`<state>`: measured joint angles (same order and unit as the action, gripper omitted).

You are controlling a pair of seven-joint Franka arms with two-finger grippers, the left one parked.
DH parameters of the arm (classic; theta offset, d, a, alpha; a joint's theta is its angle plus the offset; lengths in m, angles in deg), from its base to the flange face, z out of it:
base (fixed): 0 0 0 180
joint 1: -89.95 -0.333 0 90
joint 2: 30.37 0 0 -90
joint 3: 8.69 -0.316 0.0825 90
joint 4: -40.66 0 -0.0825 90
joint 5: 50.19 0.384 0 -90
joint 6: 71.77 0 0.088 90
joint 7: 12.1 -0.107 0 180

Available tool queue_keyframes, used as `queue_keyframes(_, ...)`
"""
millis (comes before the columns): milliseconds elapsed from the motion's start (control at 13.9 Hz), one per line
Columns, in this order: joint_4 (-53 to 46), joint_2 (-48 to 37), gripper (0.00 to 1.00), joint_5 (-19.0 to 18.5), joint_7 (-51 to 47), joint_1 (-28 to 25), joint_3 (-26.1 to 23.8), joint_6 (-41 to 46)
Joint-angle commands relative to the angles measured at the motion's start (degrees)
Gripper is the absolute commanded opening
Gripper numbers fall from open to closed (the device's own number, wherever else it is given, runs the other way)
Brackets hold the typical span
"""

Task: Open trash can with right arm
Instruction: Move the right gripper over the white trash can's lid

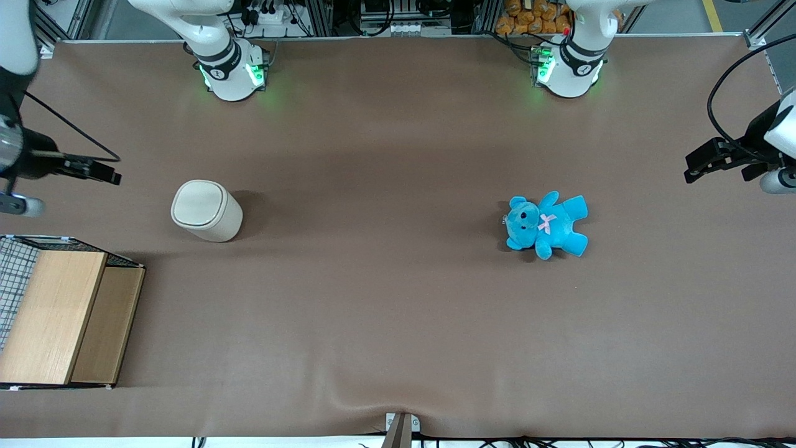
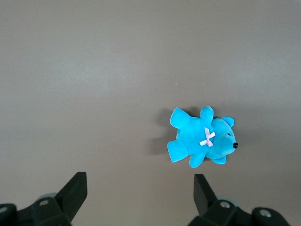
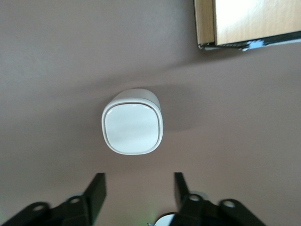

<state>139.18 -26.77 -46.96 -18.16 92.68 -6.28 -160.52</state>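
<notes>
The trash can stands upright on the brown desk toward the working arm's end, its pale lid shut. The right wrist view alone shows that lid square-on, with the hand hanging above it, fingers spread and gripping nothing. From the front the right arm is cut off at the edge. The wooden box sits nearer the front camera than the can. The blue teddy bear lies well apart, toward the parked arm's end.
</notes>
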Motion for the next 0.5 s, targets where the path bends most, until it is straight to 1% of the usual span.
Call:
queue_keyframes(0, 7.28, -2.28, 0.0, 0.28, 0.35, 0.35, 0.05, -3.97)
queue_keyframes(144, 10.88, -2.81, 0.0, 0.28, 0.35, 0.43, 0.05, -5.02)
queue_keyframes(432, 23.71, -6.67, 0.0, 0.19, 0.35, 0.52, 0.14, -16.6)
